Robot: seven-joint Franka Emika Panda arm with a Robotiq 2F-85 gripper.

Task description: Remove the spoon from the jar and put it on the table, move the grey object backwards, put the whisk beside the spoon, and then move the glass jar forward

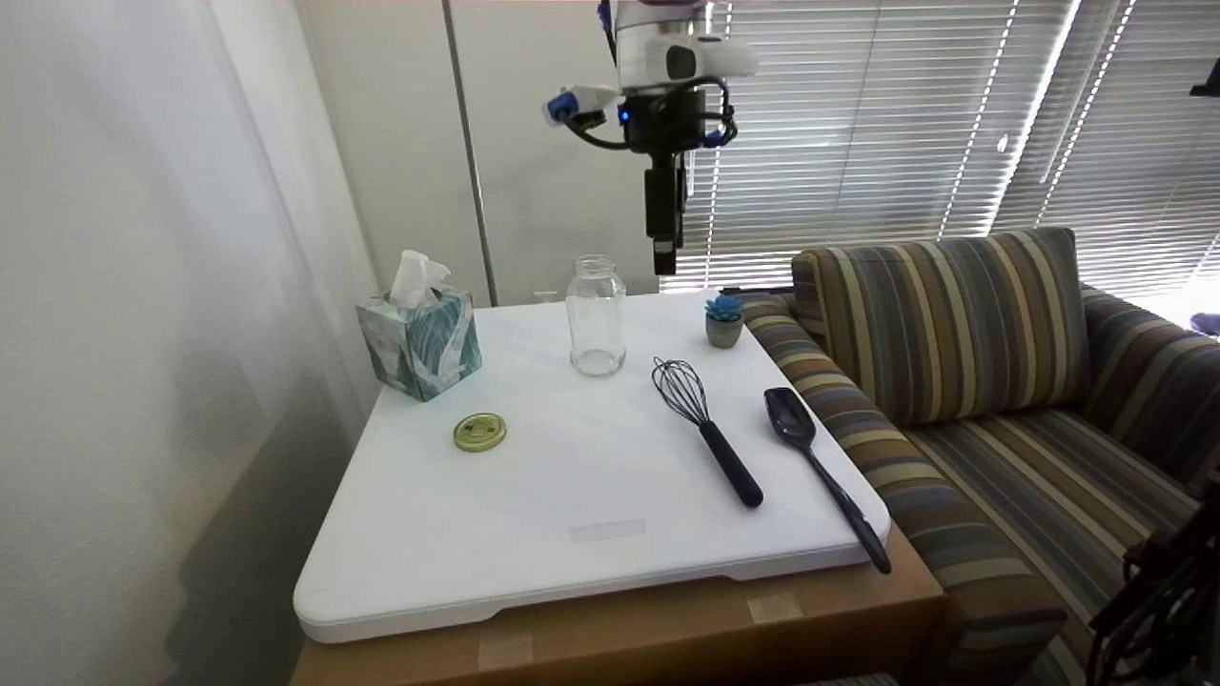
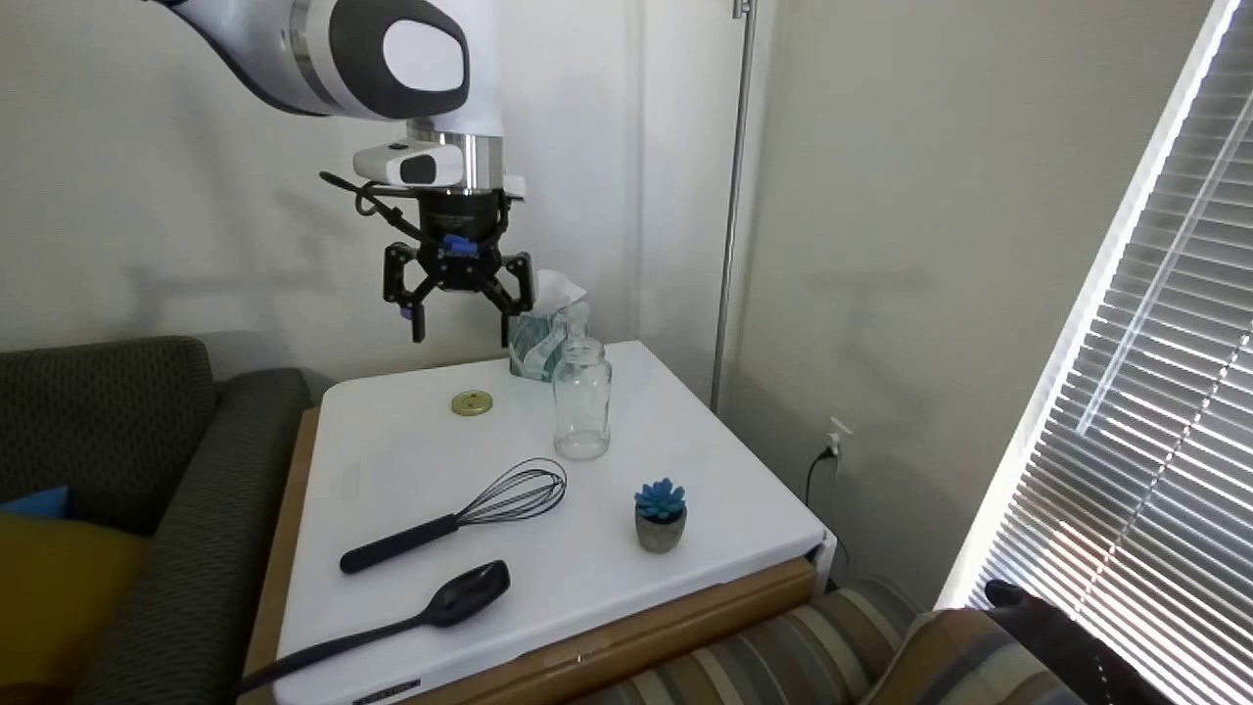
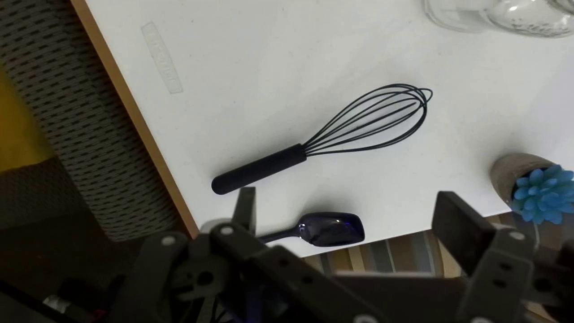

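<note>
Target, probably the glass jar (image 2: 581, 406): off to one side of the released, empty pincer (image 2: 462, 340), upright, long axis parallel to the downward-pointing, widely spread fingers (image 2: 418, 323).

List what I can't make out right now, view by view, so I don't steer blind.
Spoon: wrist view, far end of the handle hidden by the gripper.
Jar: wrist view, cut off by the top and right edges.
Label: wrist view, lettering too faint to read.
Disc: both exterior views, markings too small to read.
</note>
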